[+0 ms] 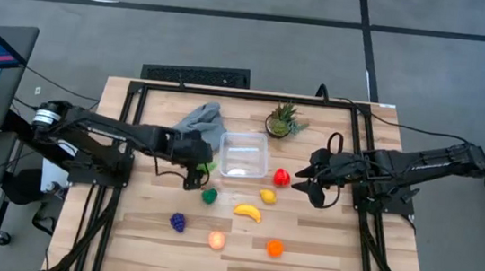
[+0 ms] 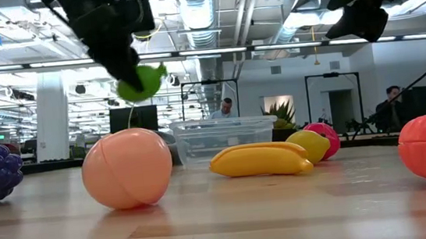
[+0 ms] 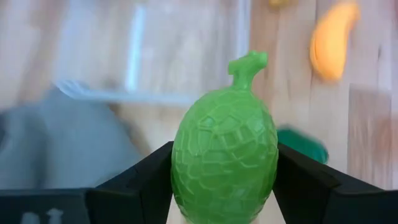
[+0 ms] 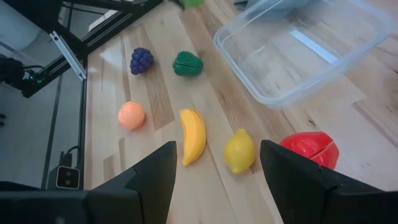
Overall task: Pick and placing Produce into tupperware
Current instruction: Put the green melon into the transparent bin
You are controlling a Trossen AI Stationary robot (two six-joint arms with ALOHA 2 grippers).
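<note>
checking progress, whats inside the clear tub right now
No produce shows inside the clear tub; through it only the wooden table shows. The left pincer holds a light green fruit just outside it.

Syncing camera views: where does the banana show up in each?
High: banana below the tub, centre.
Low: middle, lying in front of the tub.
Left wrist: blurred yellow shape, upper right.
Right wrist: centre.
Shared landmark: the tub.
</note>
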